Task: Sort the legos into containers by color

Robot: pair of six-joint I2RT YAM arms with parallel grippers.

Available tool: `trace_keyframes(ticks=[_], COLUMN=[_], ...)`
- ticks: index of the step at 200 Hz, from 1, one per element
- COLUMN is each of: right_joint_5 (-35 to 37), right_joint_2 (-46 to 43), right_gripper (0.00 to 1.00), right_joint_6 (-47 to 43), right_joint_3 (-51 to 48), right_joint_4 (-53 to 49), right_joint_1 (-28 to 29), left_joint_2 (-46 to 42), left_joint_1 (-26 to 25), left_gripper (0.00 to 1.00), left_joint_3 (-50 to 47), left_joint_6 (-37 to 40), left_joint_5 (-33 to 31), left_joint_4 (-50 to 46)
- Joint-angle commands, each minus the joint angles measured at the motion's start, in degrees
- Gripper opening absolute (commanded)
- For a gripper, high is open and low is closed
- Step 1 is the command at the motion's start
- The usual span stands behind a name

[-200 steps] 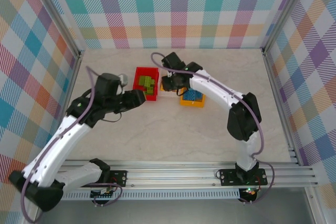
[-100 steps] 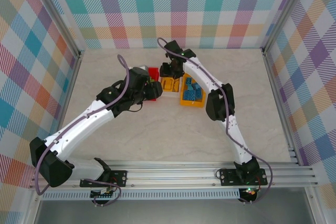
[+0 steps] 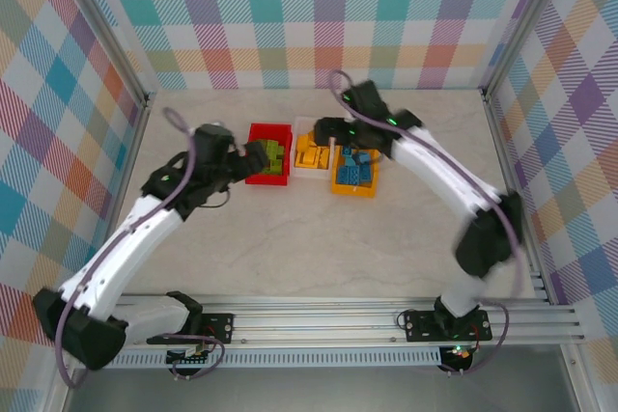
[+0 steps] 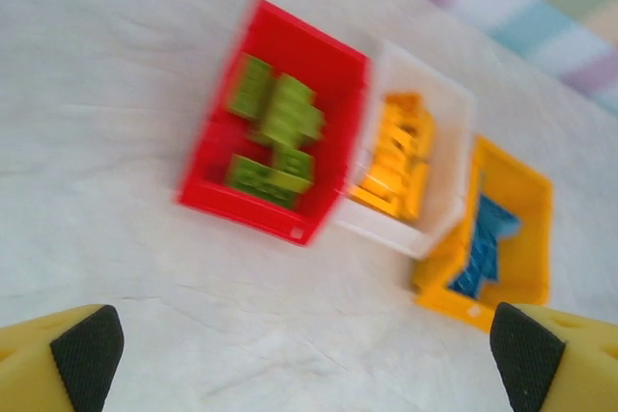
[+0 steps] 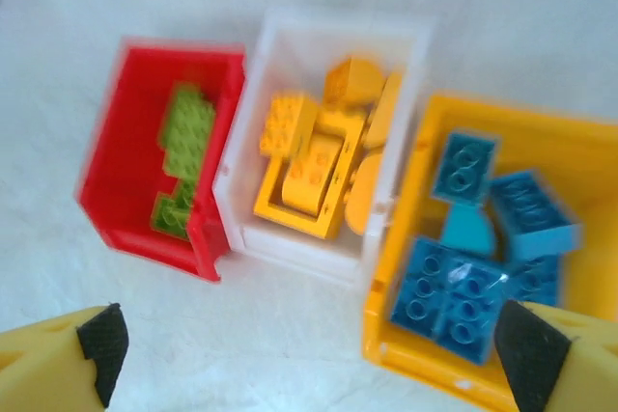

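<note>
Green, yellow and blue legos (image 5: 307, 169) fill three bins (image 5: 338, 24) lying beyond the left gripper (image 4: 307, 354) and right gripper (image 5: 316, 352), both spread wide, holding nothing.

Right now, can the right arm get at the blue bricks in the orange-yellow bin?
Probably yes: the right claw hangs open above them, the blue bricks lie uncovered in the open-topped orange-yellow bin, and nothing stands between.

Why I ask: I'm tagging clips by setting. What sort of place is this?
Probably a robot test cell, not a home: plaid panels on a metal frame wall in the tabletop, the left arm and right arm are bolted to a rail at its near edge, and three bins hold colour-sorted bricks.
</note>
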Motion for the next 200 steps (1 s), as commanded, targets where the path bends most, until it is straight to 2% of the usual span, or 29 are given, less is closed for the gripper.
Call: trace_keyframes(ticks=[1, 13, 22, 28, 40, 55, 63, 86, 113, 123, 150, 173, 187, 200], right_joint_5=[15.9, 25.8, 34.79, 36.63, 35.39, 28.88, 27.67, 23.67, 14.31, 12.83, 7.96, 3.3, -2.76, -6.41], right_joint_2=[-17.2, -27.59, -33.48, -36.19, -40.19, -43.33, -44.07, -41.39, -31.44, -27.67, -17.48, -9.54, -4.66, -0.78], right_gripper=[1.0, 1.0, 1.0, 1.0, 1.0, 1.0, 1.0, 1.0, 1.0, 1.0, 1.0, 1.0, 1.0, 1.0], right_joint_6=[-0.47, 0.2, 4.0, 4.17, -0.31, -10.2, -12.75, -15.5, -17.18, -19.39, -21.88, -24.05, -23.79, -23.43], right_joint_3=[-19.35, -28.67, -33.33, -36.33, -43.73, -54.75, -59.61, -67.95, -67.86, -67.62, -65.45, -62.84, -60.7, -62.33], right_joint_4=[13.27, 13.17, 8.76, 7.38, 11.23, 23.91, 29.26, 41.6, 50.25, 55.82, 67.99, 76.26, 76.0, 82.8], right_joint_1=[0.01, -0.11, -0.8, -2.52, -7.32, -11.54, -12.93, -16.64, -21.97, -22.61, -25.73, -27.77, -30.03, -31.47], left_joint_2=[-8.61, -12.15, -13.96, -15.13, -17.6, -21.5, -23.49, -26.3, -25.58, -23.77, -10.84, 0.9, 6.49, 11.04], left_joint_1=[3.69, 3.68, 3.68, 3.69, 3.68, 3.68, 3.71, 3.84, 4.62, 5.68, 10.08, 13.58, 15.21, 16.48], left_gripper=[1.0, 1.0, 1.0, 1.0, 1.0, 1.0, 1.0, 1.0, 1.0, 1.0, 1.0, 1.0, 1.0, 1.0], left_joint_3=[-2.8, -5.2, -7.02, -9.17, -15.45, -26.6, -31.62, -42.29, -53.19, -53.36, -51.42, -48.33, -46.75, -45.54], left_joint_6=[3.31, 6.39, 4.64, 3.16, 2.04, 11.64, 16.97, 24.67, 33.34, 33.62, 34.4, 36.38, 36.4, 36.14], left_joint_5=[-1.02, -6.45, -14.15, -18.8, -25.7, -24.97, -24.58, -29.03, -26.32, -25.81, -20.73, -13.63, -10.11, -7.75], left_joint_4=[-5.92, -7.91, -10.87, -11.67, -10.07, 0.62, 6.1, 17.59, 38.71, 41.7, 53.23, 62.44, 68.1, 72.75])
